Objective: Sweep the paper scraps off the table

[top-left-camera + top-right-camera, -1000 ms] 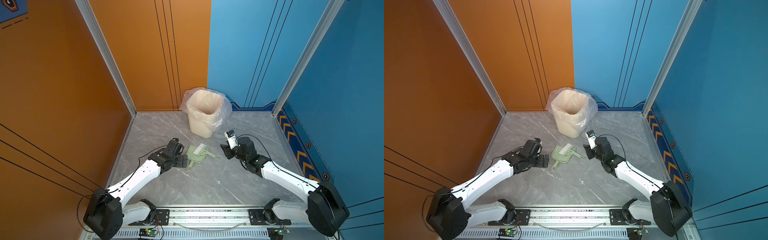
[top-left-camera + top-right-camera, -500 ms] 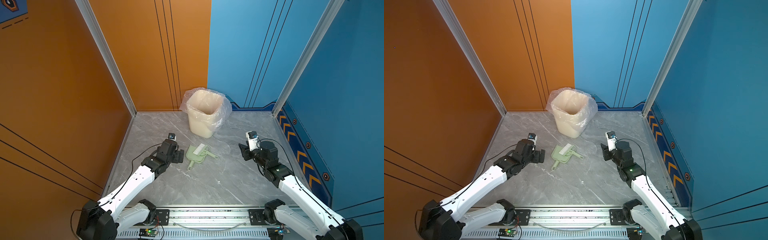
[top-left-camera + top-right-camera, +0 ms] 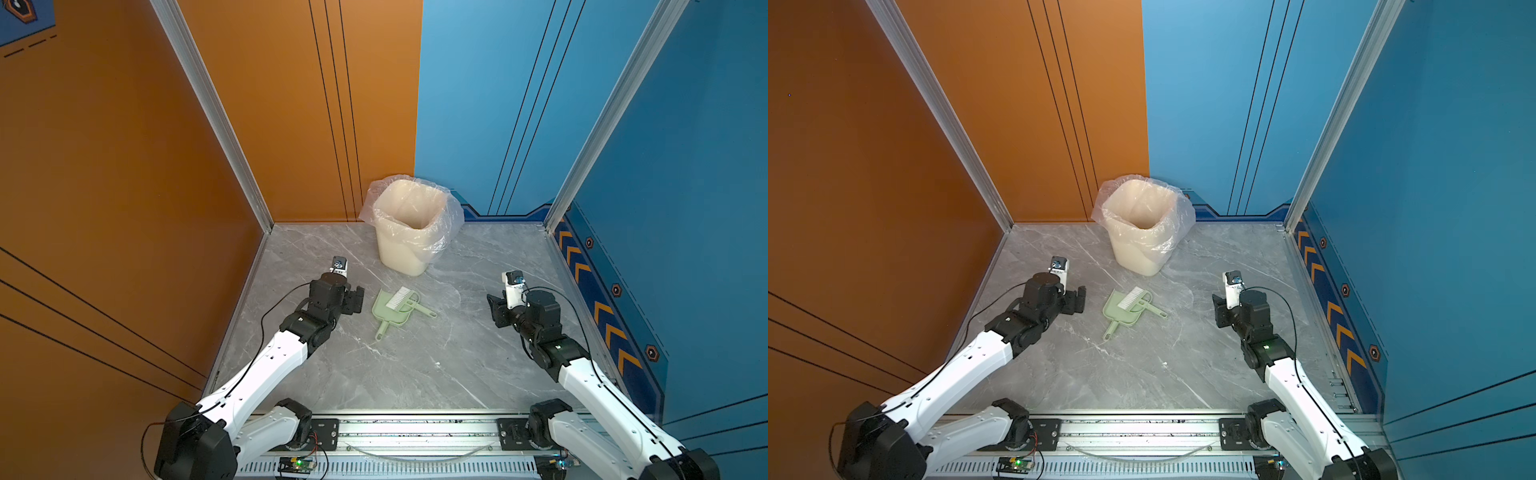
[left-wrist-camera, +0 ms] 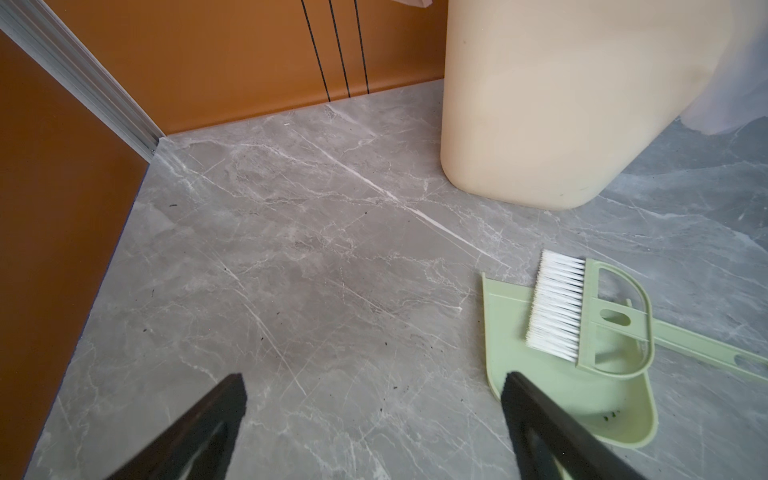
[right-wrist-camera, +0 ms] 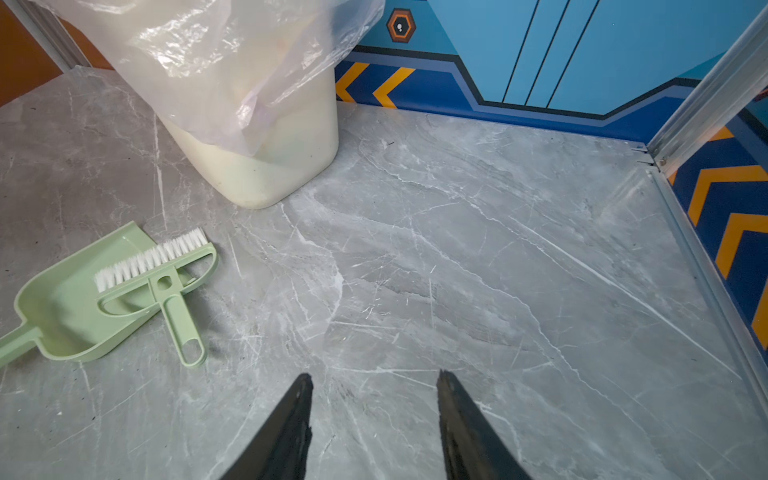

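Both arms have backed off the dustpan (image 3: 392,316). Top views: left gripper (image 3: 357,300) and right gripper (image 3: 496,311) spread, empty; no scraps on the table (image 3: 395,374). Wrist views: brush (image 4: 557,307) lies loose on it; my careless return could scatter it.

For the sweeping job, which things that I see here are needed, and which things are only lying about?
Belong to the job:
- table, no paper scraps visible on it
- pale green dustpan, brush lying on it
- cream bin with clear liner
- left end effector, right end effector, both open and empty

Only standing by:
- circuit board with green light on the front rail
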